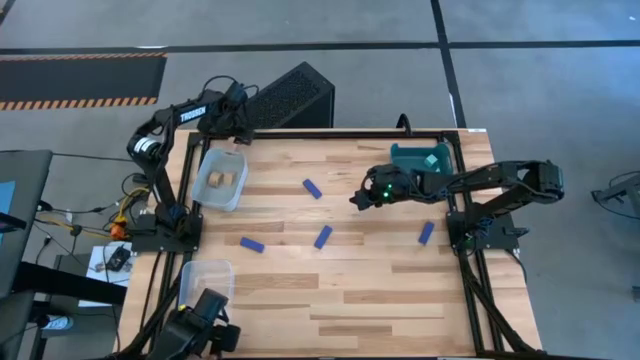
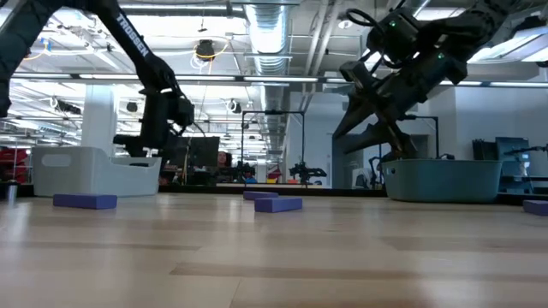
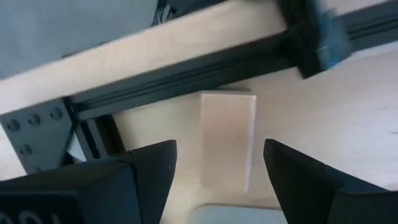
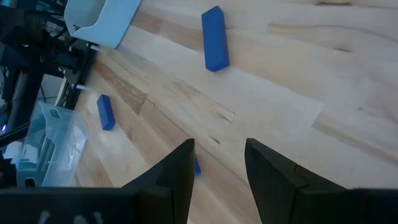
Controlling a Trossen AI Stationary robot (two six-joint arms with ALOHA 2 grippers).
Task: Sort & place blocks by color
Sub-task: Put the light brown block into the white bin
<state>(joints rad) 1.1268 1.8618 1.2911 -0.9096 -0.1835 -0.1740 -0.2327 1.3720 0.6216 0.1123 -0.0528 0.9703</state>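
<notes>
A pale tan block [image 3: 227, 137] lies flat on the table by the dark frame rail at the far left corner. My left gripper [image 3: 219, 148] [image 1: 240, 136] points down over it, open, with one finger on either side and a gap to each. Several dark blue bars [image 1: 312, 188] [image 1: 252, 244] [image 1: 322, 236] [image 1: 426, 232] lie scattered on the wood. My right gripper [image 4: 219, 147] [image 1: 358, 198] hangs open above the middle of the table, slanting down, with nothing between its fingers. A cyan cube [image 1: 432, 160] sits in the teal bin [image 1: 408, 152]. Tan blocks [image 1: 220, 180] lie in the grey bin [image 1: 236, 190].
A clear bin [image 1: 206, 278] stands at the near left. A black box [image 1: 292, 96] sits behind the table's far edge. The dark frame rail [image 3: 186, 78] runs close behind the tan block. Bare wood stretches across the near right part of the table [image 1: 400, 300].
</notes>
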